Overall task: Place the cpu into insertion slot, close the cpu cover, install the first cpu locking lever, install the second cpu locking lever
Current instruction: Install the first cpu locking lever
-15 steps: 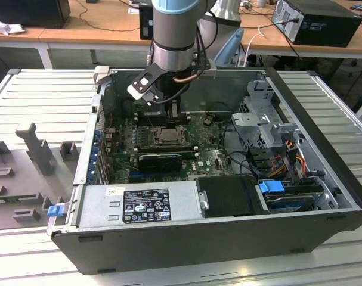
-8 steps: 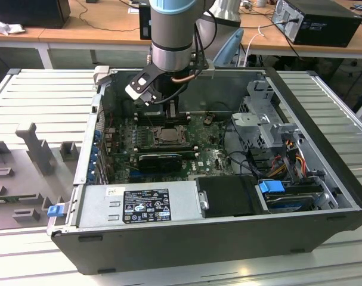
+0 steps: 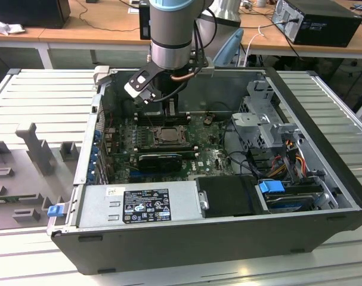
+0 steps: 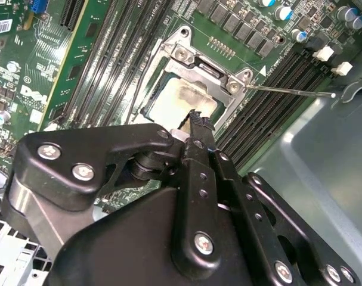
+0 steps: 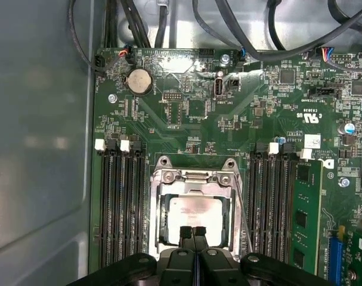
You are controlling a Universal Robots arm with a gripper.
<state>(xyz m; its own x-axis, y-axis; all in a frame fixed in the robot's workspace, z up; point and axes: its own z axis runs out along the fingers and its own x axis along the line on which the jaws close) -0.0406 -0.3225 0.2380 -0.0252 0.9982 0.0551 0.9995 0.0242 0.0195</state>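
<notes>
at the closed jaws' tips — the cpu (image 5: 195,213), framed by its cover (image 5: 195,177).

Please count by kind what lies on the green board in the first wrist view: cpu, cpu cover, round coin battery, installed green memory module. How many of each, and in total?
cpu: 1
cpu cover: 1
coin battery: 1
memory module: 1
Total: 4

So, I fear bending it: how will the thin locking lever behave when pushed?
Probably springy: the locking lever is a thin rod, so it may flex. Likely slippery against the claw, being smooth metal. It seems fixed at a corner of the insertion slot, so should pivot.
</notes>
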